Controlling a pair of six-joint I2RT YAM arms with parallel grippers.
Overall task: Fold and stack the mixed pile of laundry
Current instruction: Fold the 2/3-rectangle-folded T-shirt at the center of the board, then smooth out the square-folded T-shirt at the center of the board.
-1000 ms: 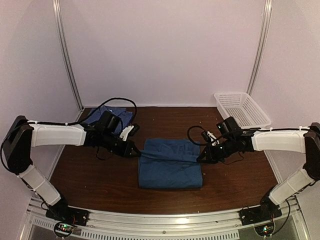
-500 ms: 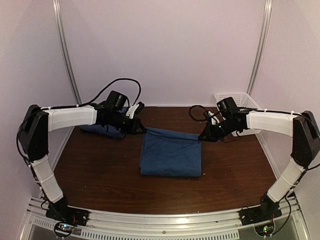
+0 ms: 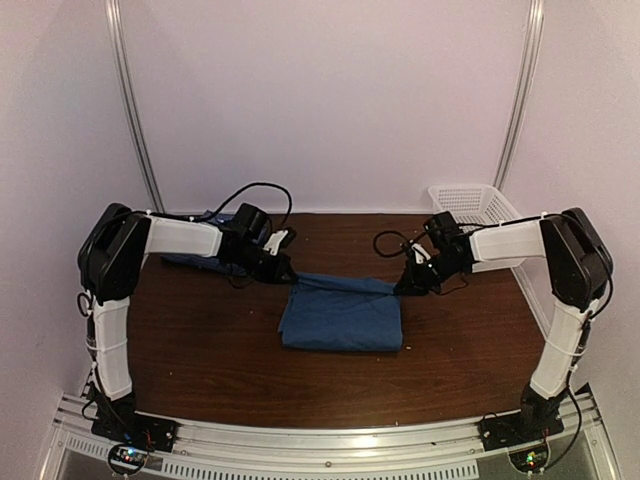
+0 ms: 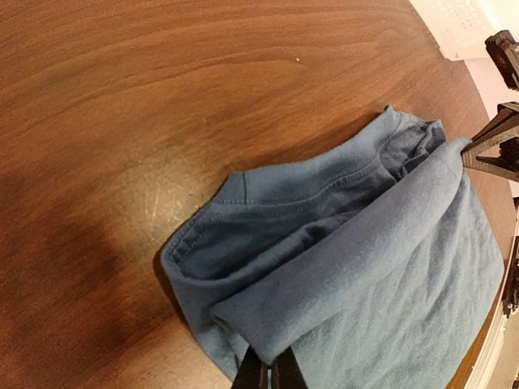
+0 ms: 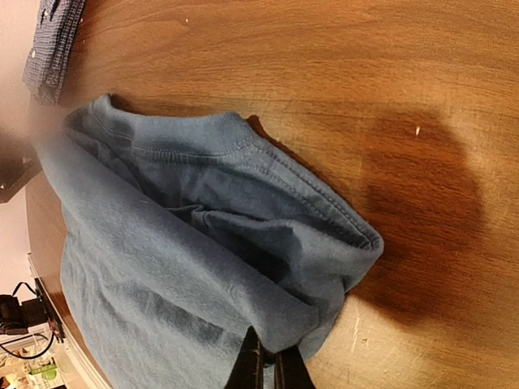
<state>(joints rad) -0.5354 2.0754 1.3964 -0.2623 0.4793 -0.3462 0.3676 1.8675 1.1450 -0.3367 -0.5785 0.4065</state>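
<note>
- Left tool (image 3: pixel 287 272): jaws pinched shut on the far left corner of the t-shirt (image 3: pixel 342 318), cloth nipped between the tips.
- Right tool (image 3: pixel 403 287): likewise closed tight, on the far right corner. The matched pinches hold that edge stretched between them, probably so the layer can be carried over in one even fold.
- T-shirt: mid desk, a soft teal-blue knit, roughly square and already doubled. The stitched collar and hem show under the lifted top layer, which sags in a loose roll.
- Shirt (image 5: pixel 50 40): fine blue-and-white check, lying far left behind the left arm, apart from the t-shirt.
- Desk (image 3: pixel 200 350): dark wood grain, smooth, faintly scratched.
- Basket (image 3: pixel 480 205): white plastic lattice, far right corner.
</note>
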